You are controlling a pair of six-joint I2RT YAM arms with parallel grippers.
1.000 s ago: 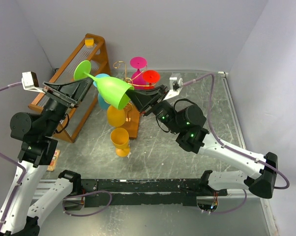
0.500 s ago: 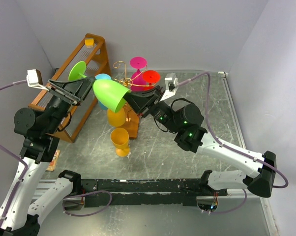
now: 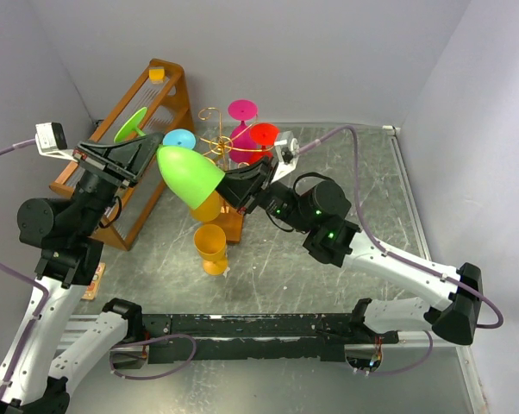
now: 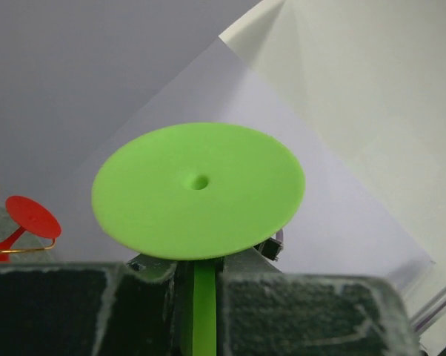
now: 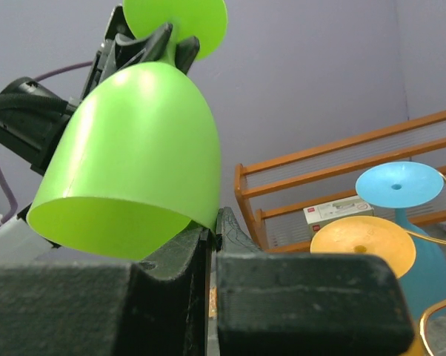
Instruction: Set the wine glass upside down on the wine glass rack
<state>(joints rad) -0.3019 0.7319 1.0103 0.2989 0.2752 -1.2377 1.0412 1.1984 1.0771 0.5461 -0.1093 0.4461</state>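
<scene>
The green wine glass [image 3: 189, 175] hangs tilted above the table, foot up and to the left, mouth down and to the right. My left gripper [image 3: 149, 147] is shut on its stem [image 4: 203, 304], just under the round foot [image 4: 198, 189]. My right gripper [image 3: 228, 188] is shut on the bowl's rim [image 5: 201, 215], pinching the wall at its lower right edge. The wine glass rack [image 3: 216, 142], a thin gold wire tree, stands just behind and right of the glass. It carries blue [image 3: 179, 138], pink [image 3: 242, 110], red [image 3: 265, 134] and orange [image 3: 205, 207] glasses upside down.
A larger slanted wooden shelf rack [image 3: 160, 95] stands at the back left, behind my left arm. One orange glass [image 3: 211, 247] stands on the table in front of the wire rack. Grey walls close in on the left, back and right.
The green glass has tipped a little further mouth-down and shifted a little left. My left jaws have closed onto its stem. The right arm followed, still gripping the rim.
</scene>
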